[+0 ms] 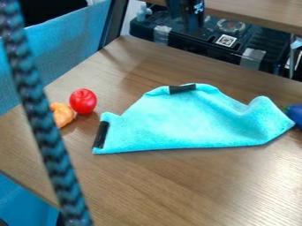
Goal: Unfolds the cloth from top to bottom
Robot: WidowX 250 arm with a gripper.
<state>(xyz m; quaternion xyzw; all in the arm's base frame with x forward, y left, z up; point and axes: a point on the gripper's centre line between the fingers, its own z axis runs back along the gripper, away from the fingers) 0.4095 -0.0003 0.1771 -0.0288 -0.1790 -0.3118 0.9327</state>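
Observation:
A turquoise cloth lies on the wooden table, spread in a rough triangular shape. Its lower edge runs nearly straight, while the upper edge is curved and uneven, with a raised, rumpled part at the right. One black strip marks the top edge, and another black strip runs along the left edge. The right tip of the cloth is close to a blue object.
A red toy and an orange toy sit left of the cloth. The blue object is at the right edge. A braided cable crosses the left side. Black equipment stands beyond the table's far edge.

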